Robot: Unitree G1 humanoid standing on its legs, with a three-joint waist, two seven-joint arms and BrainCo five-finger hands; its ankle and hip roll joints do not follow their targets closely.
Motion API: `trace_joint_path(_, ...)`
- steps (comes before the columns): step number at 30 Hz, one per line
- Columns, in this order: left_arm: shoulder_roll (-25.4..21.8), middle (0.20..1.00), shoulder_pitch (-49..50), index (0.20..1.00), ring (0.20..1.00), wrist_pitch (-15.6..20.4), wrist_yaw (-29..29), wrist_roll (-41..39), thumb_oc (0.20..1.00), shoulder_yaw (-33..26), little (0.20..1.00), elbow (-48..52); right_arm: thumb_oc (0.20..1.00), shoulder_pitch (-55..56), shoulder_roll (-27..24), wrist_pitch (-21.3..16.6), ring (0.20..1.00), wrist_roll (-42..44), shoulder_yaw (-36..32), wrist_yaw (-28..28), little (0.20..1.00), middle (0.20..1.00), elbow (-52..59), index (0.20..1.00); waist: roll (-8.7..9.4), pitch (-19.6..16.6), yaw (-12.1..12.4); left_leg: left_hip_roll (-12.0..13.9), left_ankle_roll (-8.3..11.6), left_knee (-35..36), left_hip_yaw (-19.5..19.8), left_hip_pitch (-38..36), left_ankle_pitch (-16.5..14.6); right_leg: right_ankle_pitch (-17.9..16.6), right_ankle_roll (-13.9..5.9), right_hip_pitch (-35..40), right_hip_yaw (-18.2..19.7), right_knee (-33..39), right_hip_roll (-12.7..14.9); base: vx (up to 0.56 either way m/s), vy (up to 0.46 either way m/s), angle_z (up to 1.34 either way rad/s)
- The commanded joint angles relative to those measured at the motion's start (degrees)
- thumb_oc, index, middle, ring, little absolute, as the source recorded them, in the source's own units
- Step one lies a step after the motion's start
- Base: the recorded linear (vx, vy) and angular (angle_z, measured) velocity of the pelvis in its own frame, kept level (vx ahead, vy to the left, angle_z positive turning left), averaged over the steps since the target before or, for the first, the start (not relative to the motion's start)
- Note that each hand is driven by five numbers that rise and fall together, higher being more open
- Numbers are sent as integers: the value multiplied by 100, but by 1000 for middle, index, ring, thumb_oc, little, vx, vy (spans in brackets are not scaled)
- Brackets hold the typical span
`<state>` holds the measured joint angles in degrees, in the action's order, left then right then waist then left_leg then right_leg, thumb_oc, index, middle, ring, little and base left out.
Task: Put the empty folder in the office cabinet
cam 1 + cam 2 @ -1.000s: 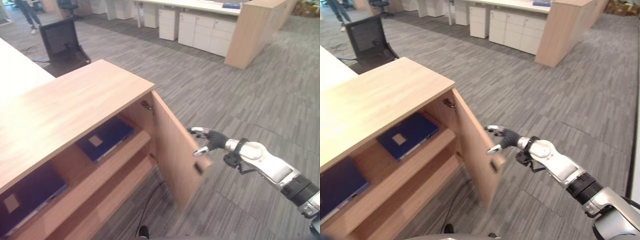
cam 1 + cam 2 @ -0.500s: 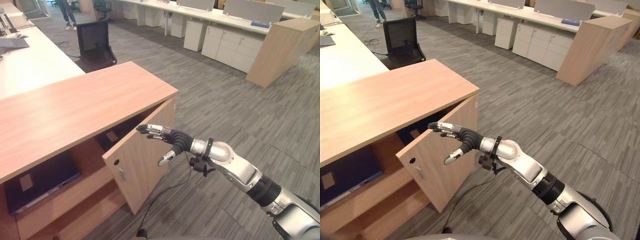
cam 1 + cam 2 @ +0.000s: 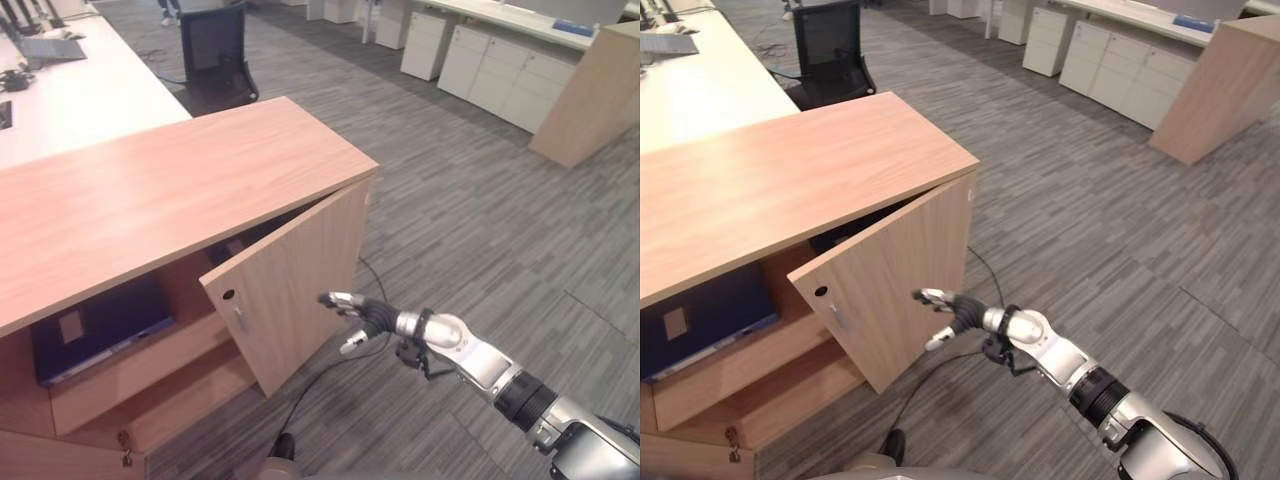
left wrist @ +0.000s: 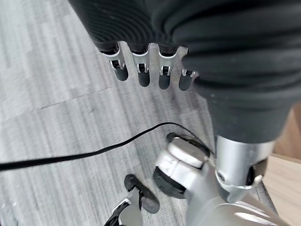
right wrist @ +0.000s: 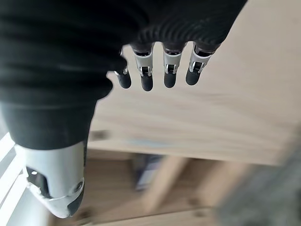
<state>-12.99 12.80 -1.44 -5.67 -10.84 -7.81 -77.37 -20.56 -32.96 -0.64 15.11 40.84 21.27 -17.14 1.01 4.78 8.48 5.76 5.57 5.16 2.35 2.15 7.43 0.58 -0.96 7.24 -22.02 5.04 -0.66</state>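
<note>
A dark blue folder (image 3: 95, 330) lies on the upper shelf inside the wooden office cabinet (image 3: 180, 190), in its open left half. The cabinet's right door (image 3: 890, 290) stands half shut, and a dark shape shows in the gap behind it. My right hand (image 3: 365, 318) is open, low in front of that door's outer face, fingers (image 5: 155, 70) straight and pointing at the wood. Whether they touch it I cannot tell. My left hand (image 4: 141, 70) hangs open over the carpet, holding nothing.
The cabinet's left door (image 3: 60, 460) hangs open at the lower left. A white desk (image 3: 80, 90) and a black office chair (image 3: 215, 50) stand behind the cabinet. White drawer units (image 3: 480, 65) and a tall wooden unit (image 3: 590, 100) line the far side across grey carpet.
The right door has swung from wide open to half shut, pushed by my right hand. The hand has since shifted sideways in front of the door. The camera has shifted.
</note>
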Motion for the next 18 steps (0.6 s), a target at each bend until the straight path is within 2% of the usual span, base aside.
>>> trace_joint_path(1,-96,1000,-249,1000,1000,49,-72,-245,1000,160,1000,-204,1000,66,319,-186,1000,-408,-45,-146,1000,1000,-156,1000,243,196,191,394,187,-640,-33,-1,-559,282,-310,-234,244,-6,316,-233,-145,52)
trace_joint_path(2,-75,1000,-269,1000,1000,53,-68,-353,1000,218,1000,-113,1000,145,312,-208,1000,-741,-129,-330,1000,1000,-711,1000,275,336,162,531,195,-1041,-427,467,-419,279,-292,-277,-34,-20,409,-235,-143,103)
trace_joint_path(3,-23,1000,-289,1000,1000,40,-74,-361,1000,301,1000,-80,1000,266,346,-172,1000,-1275,-183,-523,1000,1000,-1359,1000,248,370,133,871,178,-1223,-1166,504,-454,374,-312,-216,-268,-12,430,-177,-71,225)
trace_joint_path(5,-2,1000,-314,1000,1000,12,-5,-221,1000,446,1000,-60,1000,423,436,-28,1000,-1905,-365,-758,1000,1000,-2264,1000,217,379,58,1262,154,-1544,-2140,538,-454,388,-249,-229,-830,-24,548,-114,-77,256)
trace_joint_path(6,-19,1000,-330,1000,1000,-7,18,-166,1000,497,1000,-41,1000,499,482,24,1000,-1979,-491,-848,1000,1000,-2543,1000,206,359,34,1346,155,-1778,-2326,607,-512,416,-192,-223,-1037,-30,580,-88,-40,186)
trace_joint_path(7,-42,1000,-359,1000,1000,-25,16,-138,1000,570,1000,-3,1000,621,735,171,1000,-1930,-799,-1024,1000,1000,-3405,1000,157,325,23,1426,165,-2039,-2559,657,-573,466,-119,-162,-1380,-40,646,-35,14,212)
trace_joint_path(8,-55,1000,-370,1000,1000,-36,-5,-133,1000,599,1000,4,1000,661,848,203,1000,-1862,-975,-1085,1000,1000,-3828,1000,105,262,18,1379,173,-1841,-2703,543,-614,478,-120,-127,-1584,-47,662,15,131,271)
trace_joint_path(9,-41,1000,-403,1000,1000,-56,-42,-67,1000,723,1000,-9,1000,658,1154,310,1000,-1857,-1274,-1266,1000,1000,-4731,1000,-11,154,33,1183,144,-1443,-2802,381,-586,437,-146,-61,-1865,-89,710,142,369,216)
trace_joint_path(10,-91,1000,-422,1000,1000,-101,30,116,1000,767,1000,-96,1000,691,1528,471,1000,-1722,-1731,-1543,1000,1000,-5413,1000,-90,-60,87,676,33,-817,-2574,148,-617,303,-282,-16,-2058,-169,957,172,403,136)
trace_joint_path(14,-100,1000,-524,1000,1000,-90,64,160,1000,769,1000,-105,1000,873,1718,527,1000,-1093,-2521,-1839,1000,1000,-5860,1000,-184,-203,105,234,-175,-349,-2342,15,-600,213,-450,39,-2280,-425,1324,86,256,85)
trace_joint_path(16,-89,1000,-541,1000,1000,-91,76,181,1000,785,1000,-123,1000,917,1754,523,1000,-979,-2664,-1887,1000,1000,-5915,1000,-206,-230,96,128,-222,-244,-2267,-16,-604,195,-485,48,-2328,-507,1416,48,154,37)
trace_joint_path(18,-16,1000,-603,1000,1000,-64,137,266,1000,844,1000,-164,1000,1058,1839,501,1000,-583,-3172,-2120,1000,1000,-6025,1000,-294,-278,53,-191,-356,-57,-2045,-126,-671,165,-604,122,-2484,-821,1746,102,323,65)
